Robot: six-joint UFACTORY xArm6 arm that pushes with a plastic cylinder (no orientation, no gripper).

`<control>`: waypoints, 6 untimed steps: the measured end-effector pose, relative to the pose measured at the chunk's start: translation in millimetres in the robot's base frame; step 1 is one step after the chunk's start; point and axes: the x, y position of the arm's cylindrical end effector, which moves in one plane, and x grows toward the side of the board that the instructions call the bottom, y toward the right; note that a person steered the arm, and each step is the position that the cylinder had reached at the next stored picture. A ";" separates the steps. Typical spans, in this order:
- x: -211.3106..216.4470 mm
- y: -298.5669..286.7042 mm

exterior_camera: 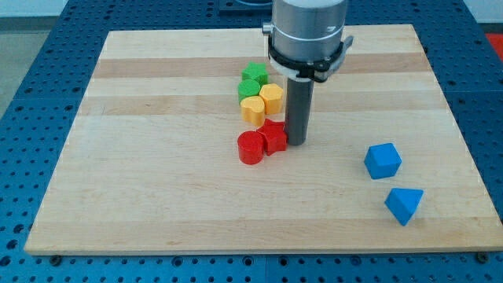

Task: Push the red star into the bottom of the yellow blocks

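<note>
Tip: my tip point(297, 142) sits on the board, touching or just beside the red star's right edge.
Tool state: a bare rod with nothing to open or close; it holds nothing.
Red star: red star point(273, 136) lies just left of the tip and just below the yellow blocks point(262, 104), seemingly touching the lower one.
Key relation: the yellows lie up and slightly left of the star, so the tip probably needs to get beneath it.
Neighbours: red cylinder point(251, 147) touches the star's lower left; green blocks point(251, 81) top the yellows.
Containers: none.

Robotics lab, blue perforated bench point(31, 47), wooden board point(157, 173), arm
</note>
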 end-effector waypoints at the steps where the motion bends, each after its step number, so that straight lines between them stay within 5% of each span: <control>1: 51.7 8.0; 3: 57.6 -30.5; 5: -12.5 -31.6; 6: -12.9 -31.6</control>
